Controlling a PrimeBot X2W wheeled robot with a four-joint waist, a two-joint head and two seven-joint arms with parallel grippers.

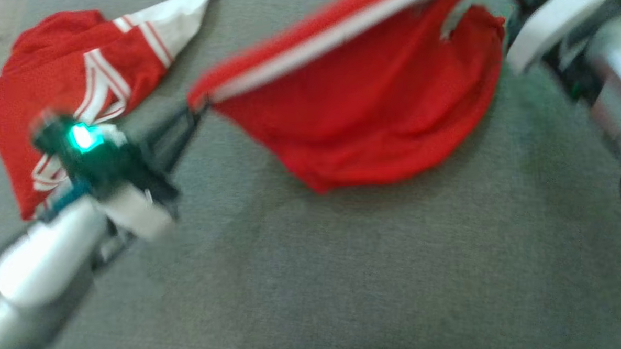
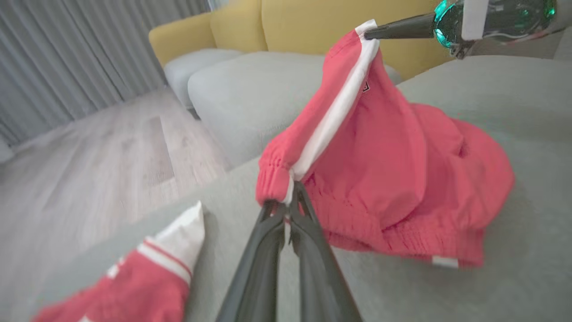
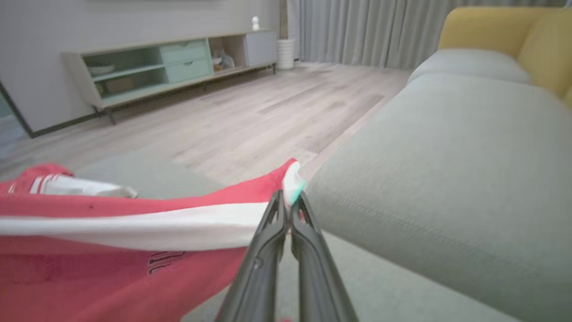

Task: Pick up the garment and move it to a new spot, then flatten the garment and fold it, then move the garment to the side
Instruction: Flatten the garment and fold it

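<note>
**Red shorts stretched between two claws above the grey seat**

A small dark print (image 3: 163, 261) sits on the red cloth just under the white stripe (image 1: 336, 37). It is too blurred to read. A plain white tag (image 2: 444, 261) shows at the gathered lower edge, with no lettering visible.

The garment (image 1: 370, 103) is a pair of red shorts, held taut along the stripe. Its long axis follows that stripe, running in the head view from lower left up to the upper right. The left gripper (image 2: 288, 208) is clenched on the gathered, elastic end. The right gripper (image 3: 288, 208) is clenched on the opposite end, which is raised higher. The loose red bulk sags below the stripe and rests on the grey seat (image 1: 346, 272), toward its far right part.

A second garment (image 1: 76, 101), red with white bands, lies crumpled at the seat's far left corner, apart from the shorts.
</note>
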